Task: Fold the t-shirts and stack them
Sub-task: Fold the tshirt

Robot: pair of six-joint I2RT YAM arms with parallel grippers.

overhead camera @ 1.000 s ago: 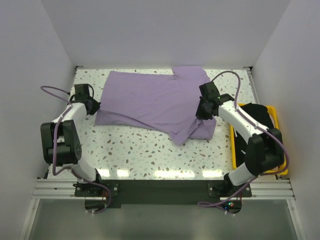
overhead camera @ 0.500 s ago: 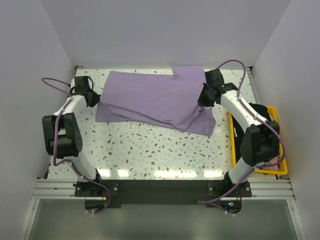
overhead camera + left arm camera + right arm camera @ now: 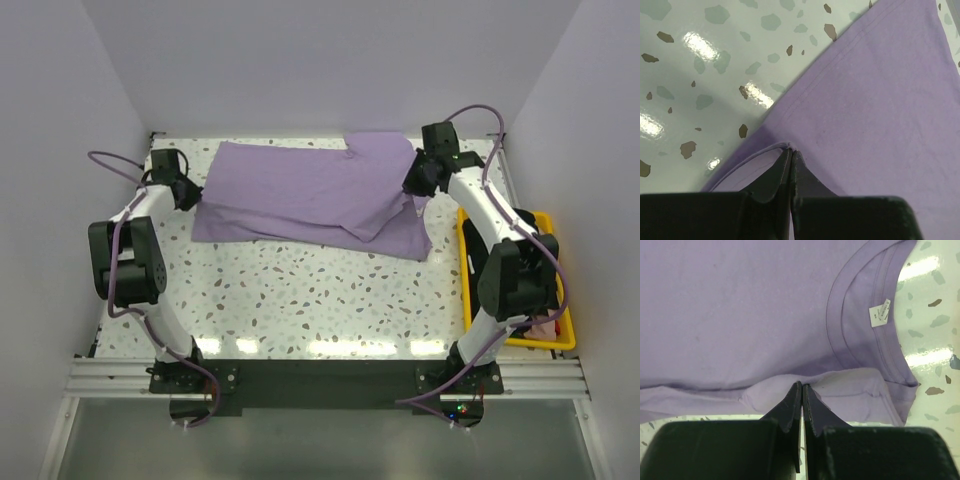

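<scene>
The lavender t-shirt lies spread across the far half of the table, its near part folded over toward the back. My left gripper is shut on the shirt's left hem edge. My right gripper is shut on a fold of the shirt at its right side, near the collar and its white neck label. Dark cloth, possibly the black t-shirt, lies in the yellow bin, mostly hidden by my right arm.
The yellow plastic bin stands at the table's right edge beside my right arm. White walls close in the back and both sides. Speckled tabletop shows in front of the shirt.
Both grippers moved toward the back of the table with the shirt's near edge, folding it over; the hanging right corner now lies flatter.
</scene>
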